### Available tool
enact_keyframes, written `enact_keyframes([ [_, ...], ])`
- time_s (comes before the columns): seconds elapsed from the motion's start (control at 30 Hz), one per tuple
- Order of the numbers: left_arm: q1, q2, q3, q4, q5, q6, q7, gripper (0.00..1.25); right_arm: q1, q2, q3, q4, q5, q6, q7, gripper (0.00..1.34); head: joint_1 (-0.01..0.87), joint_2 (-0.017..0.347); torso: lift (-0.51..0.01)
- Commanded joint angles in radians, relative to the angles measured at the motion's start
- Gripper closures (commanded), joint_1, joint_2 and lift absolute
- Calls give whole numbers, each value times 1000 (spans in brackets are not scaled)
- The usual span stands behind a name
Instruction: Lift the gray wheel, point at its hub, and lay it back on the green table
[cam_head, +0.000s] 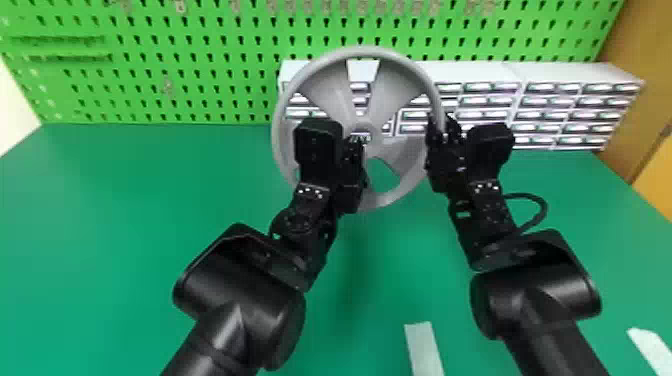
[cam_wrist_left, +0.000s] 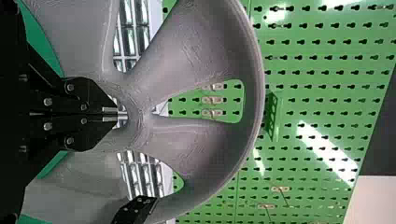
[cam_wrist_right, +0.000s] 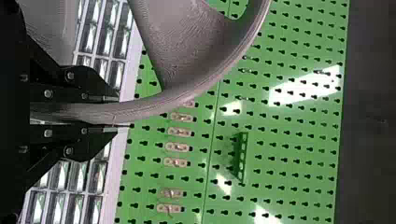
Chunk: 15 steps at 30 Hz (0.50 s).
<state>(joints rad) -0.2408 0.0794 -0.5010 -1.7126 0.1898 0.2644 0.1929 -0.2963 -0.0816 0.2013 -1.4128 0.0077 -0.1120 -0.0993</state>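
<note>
The gray wheel (cam_head: 320, 82) stands upright, apparently clear of the green surface (cam_head: 125, 200), with the white drawer units (cam_head: 565, 110) behind it. The right hand (cam_head: 444, 125) has its two fingers closed on the rim (cam_wrist_right: 163, 105) at the wheel's right side; that looks to be the only support. The left hand (cam_wrist_left: 116, 114) has its fingers together and grips nothing, their tips at the hub (cam_wrist_left: 135, 112); whether they touch it I cannot tell. This seems to be the pointing step, with laying down to follow. The main risk is that one-sided hold: a push at the hub could twist the wheel in the right hand's fingers. The left tips could also catch in the central opening if drawn off sideways. On the way down, the lower edge would probably land first, and lowering too fast could slip the rim loose.
</note>
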Motion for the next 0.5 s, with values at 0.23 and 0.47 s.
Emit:
enact_keyframes([
  [0.23,57,74,35,-147,39,6,-33,1227,6,0,-17,-8,0,0,0,1262,692,48,-93],
  [0.47,123,111,91,-246,53,30,-33,1227,14,2,-36,-18,0,2,0,1262,692,48,-93],
])
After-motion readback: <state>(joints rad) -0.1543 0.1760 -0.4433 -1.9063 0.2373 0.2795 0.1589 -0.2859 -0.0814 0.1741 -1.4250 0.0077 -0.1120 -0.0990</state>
